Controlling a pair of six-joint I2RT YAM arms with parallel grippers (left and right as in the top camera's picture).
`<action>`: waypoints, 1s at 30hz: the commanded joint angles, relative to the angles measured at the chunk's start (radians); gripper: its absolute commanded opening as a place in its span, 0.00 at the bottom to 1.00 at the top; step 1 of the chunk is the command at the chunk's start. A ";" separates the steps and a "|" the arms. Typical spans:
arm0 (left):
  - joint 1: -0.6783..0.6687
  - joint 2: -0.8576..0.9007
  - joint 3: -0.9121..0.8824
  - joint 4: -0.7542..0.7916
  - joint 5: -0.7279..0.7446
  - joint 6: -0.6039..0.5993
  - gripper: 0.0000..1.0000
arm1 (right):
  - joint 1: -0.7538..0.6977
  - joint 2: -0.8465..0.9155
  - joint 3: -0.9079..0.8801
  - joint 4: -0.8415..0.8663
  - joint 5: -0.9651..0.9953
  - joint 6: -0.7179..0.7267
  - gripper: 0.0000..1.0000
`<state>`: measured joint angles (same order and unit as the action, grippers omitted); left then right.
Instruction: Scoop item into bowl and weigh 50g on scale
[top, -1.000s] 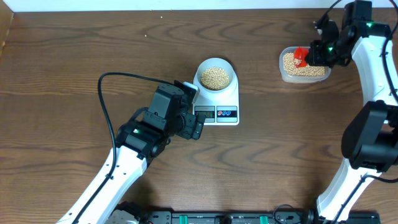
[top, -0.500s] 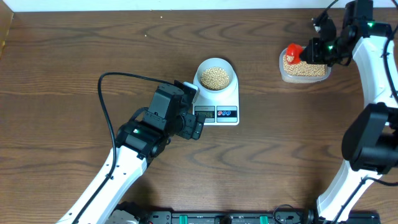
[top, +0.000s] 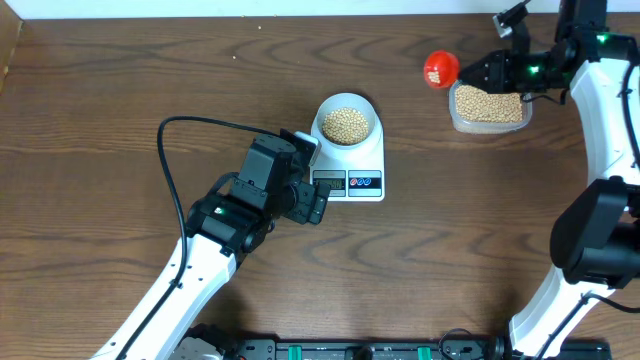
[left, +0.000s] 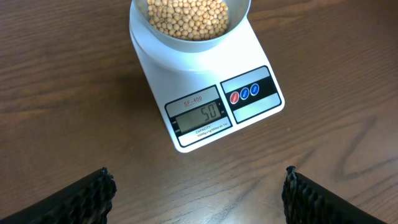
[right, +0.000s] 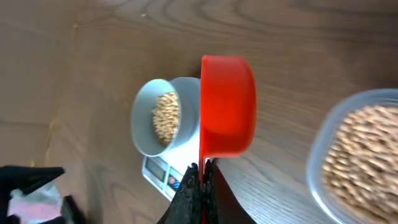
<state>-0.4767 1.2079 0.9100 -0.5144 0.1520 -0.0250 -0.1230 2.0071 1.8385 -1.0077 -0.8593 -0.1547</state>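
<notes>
Beans (top: 346, 123), small, round and tan, sat atop the white scale (top: 366, 155), inside the bowl (top: 346, 99); more lay in the tub (top: 488, 105). Left claw (left: 196, 193) gaped wide, holding nothing. Right claw (right: 200, 177) pinched the red scoop (top: 440, 68). Only the left wrist view showed the tiny screen (left: 200, 114) reading 50.

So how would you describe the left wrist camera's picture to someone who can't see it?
A white scale on a wooden table reads 50, carrying a bowl of tan beans. The left gripper hangs open below.
</notes>
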 joint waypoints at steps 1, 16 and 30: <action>0.004 -0.006 0.001 0.000 0.005 0.010 0.88 | 0.055 -0.022 0.002 0.002 -0.075 -0.048 0.01; 0.004 -0.006 0.001 0.000 0.005 0.010 0.88 | 0.274 -0.022 0.002 0.058 0.041 -0.141 0.01; 0.004 -0.006 0.001 0.000 0.005 0.010 0.88 | 0.388 -0.038 0.007 0.066 0.278 -0.141 0.01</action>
<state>-0.4767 1.2079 0.9100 -0.5144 0.1520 -0.0254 0.2516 2.0071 1.8385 -0.9463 -0.6491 -0.2775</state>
